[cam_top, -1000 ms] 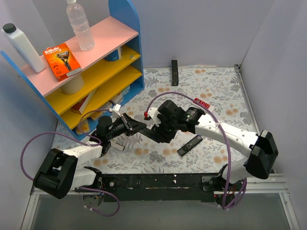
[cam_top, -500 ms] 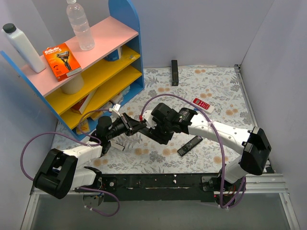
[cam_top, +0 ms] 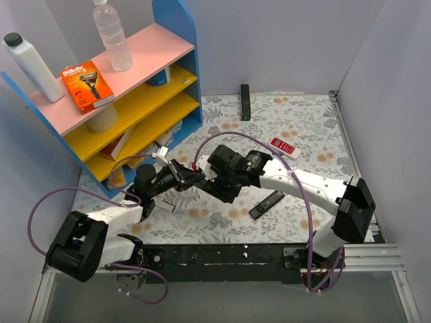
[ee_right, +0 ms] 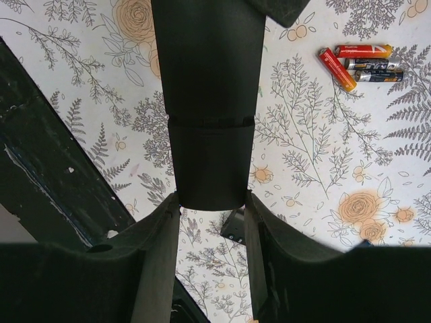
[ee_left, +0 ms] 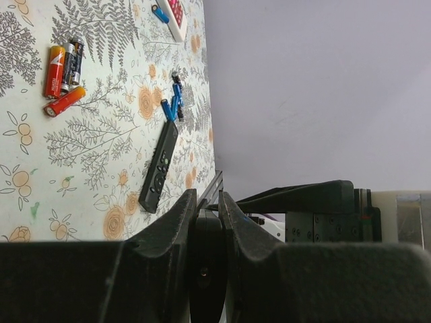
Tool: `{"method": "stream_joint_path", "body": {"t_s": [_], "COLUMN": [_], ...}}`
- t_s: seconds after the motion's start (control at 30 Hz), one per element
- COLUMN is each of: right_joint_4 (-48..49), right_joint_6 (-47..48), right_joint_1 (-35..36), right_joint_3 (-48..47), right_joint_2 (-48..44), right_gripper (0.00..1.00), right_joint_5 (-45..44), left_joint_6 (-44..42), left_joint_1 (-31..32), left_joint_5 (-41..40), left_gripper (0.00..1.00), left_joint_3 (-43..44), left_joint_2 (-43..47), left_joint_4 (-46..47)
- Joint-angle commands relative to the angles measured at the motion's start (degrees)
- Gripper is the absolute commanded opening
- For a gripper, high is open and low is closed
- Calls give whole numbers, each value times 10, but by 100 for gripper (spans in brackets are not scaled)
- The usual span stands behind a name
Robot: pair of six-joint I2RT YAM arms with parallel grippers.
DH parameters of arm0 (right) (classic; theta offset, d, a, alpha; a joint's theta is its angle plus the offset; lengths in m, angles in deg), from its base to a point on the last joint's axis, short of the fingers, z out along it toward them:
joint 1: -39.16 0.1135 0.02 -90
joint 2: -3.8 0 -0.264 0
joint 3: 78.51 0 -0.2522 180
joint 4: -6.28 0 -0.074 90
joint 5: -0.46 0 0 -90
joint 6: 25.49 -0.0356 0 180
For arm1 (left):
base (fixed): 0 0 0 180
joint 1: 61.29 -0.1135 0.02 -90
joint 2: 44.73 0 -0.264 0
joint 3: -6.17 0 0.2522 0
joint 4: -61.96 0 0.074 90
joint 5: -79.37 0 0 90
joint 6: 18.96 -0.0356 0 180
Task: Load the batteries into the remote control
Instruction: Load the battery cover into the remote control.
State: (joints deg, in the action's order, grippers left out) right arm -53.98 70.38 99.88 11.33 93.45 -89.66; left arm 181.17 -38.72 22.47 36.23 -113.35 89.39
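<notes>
My left gripper [cam_top: 190,179] is shut on the black remote control [cam_top: 200,180] and holds it edge-on above the table. It fills the gap between the jaws in the left wrist view [ee_left: 207,269]. In the right wrist view the remote's plain back [ee_right: 209,81] shows a cover seam. My right gripper [ee_right: 211,200] is closed on the sides of its free end. A few blue batteries [ee_left: 172,103] lie on the floral mat beyond, and one more [ee_left: 159,13] lies by the red-and-white remote.
Red and dark cells [ee_left: 62,75] lie together on the mat [ee_right: 357,60]. A second black remote with buttons [cam_top: 267,204] lies right of the grippers. A red-and-white remote [cam_top: 285,147] and a black bar [cam_top: 245,101] lie farther back. A shelf unit [cam_top: 135,101] stands at the left.
My right arm has shifted slightly left and kept its gripper on the end of the remote held by the left gripper. The left arm has stayed put.
</notes>
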Motion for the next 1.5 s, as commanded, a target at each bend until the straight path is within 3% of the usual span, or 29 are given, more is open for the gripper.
{"method": "stream_joint_path", "body": {"t_s": [0.0,0.33,0.73,0.93,1.03,1.2,1.3,1.47], "right_joint_4": [5,6,60,96,89,77,80,86], "right_joint_6": [-13,-27,-36,-39,-39,-42,-41,-40], "right_joint_1": [9,14,18,18,18,18,18,18], "right_joint_3": [-35,-60,-68,-68,-71,-53,-33,-16], "right_joint_2": [13,25,14,-3,1,-18,-42,-63], "right_gripper": [35,36,36,37,44,63,67,69], "right_joint_5": [4,-18,-42,-53,-49,-31,-17,-17], "left_joint_6": [18,18,34,33,26,-20,-39,-52], "left_joint_1": [2,29,122,140,140,131,119,110], "left_joint_5": [12,4,-31,-33,-44,-88,-115,-118], "left_gripper": [0,0,0,0,0,0,0,0], "left_joint_3": [0,1,14,22,22,41,51,58], "left_joint_2": [21,33,-9,-27,-15,28,50,65], "left_joint_4": [42,77,116,127,117,-4,-80,-109]}}
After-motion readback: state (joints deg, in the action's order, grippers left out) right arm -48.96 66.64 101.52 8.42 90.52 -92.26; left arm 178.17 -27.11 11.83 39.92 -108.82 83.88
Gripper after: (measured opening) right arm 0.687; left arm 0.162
